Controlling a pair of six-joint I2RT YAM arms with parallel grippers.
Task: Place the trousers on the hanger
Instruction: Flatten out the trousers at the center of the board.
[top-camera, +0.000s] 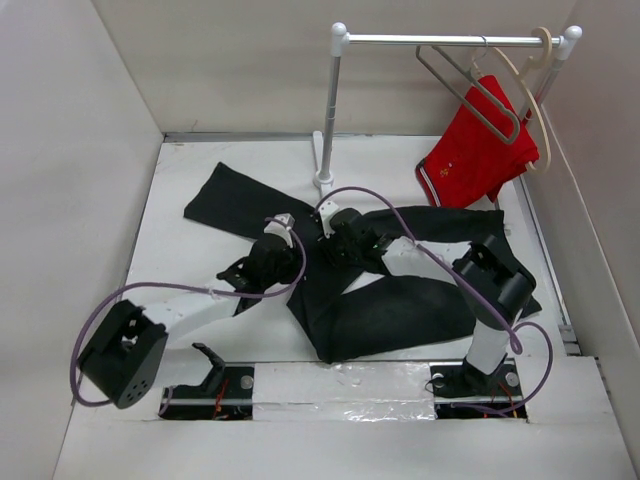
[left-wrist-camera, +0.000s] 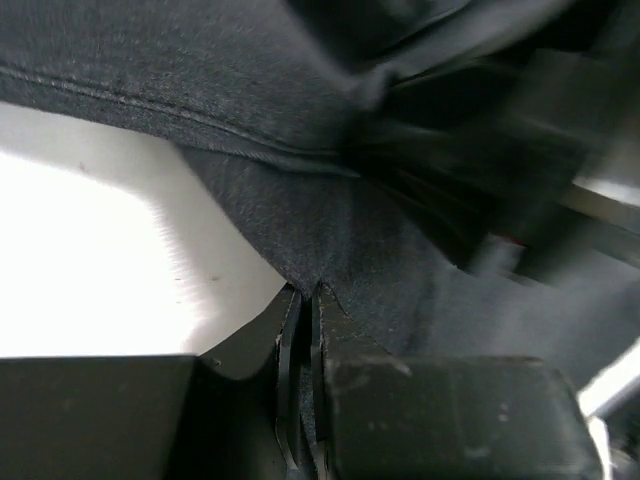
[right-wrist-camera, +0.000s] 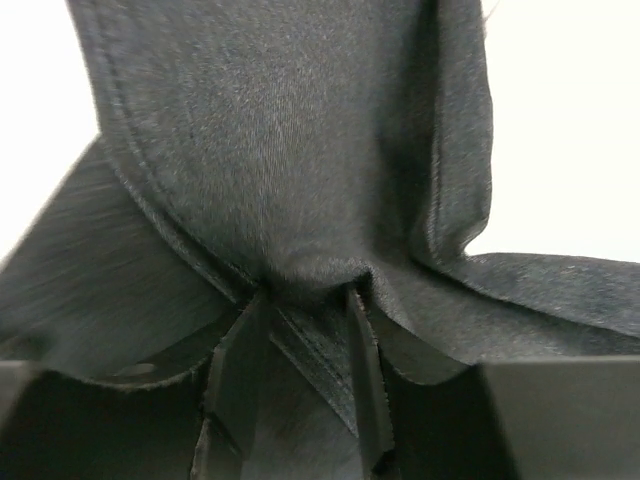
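Observation:
The black trousers (top-camera: 400, 315) lie spread over the white table (top-camera: 180, 250), one leg reaching to the back left. Both grippers meet at the middle of the garment. My left gripper (top-camera: 285, 240) (left-wrist-camera: 305, 292) is shut on a thin fold of the trousers (left-wrist-camera: 330, 230); cloth shows between its jaws. My right gripper (top-camera: 330, 240) (right-wrist-camera: 305, 292) is closing on a thicker bunch of the trousers (right-wrist-camera: 280, 150), with a seam running between its fingers (right-wrist-camera: 362, 350). The grey metal hanger (top-camera: 470, 90) hangs bare on the rail (top-camera: 450, 40) at the back right, far from both grippers.
A cream hanger (top-camera: 528, 90) with red shorts (top-camera: 475, 150) hangs on the same rail, right of the grey one. The rail's white post (top-camera: 328, 110) stands on the table just behind the grippers. White walls close in the left, back and right sides.

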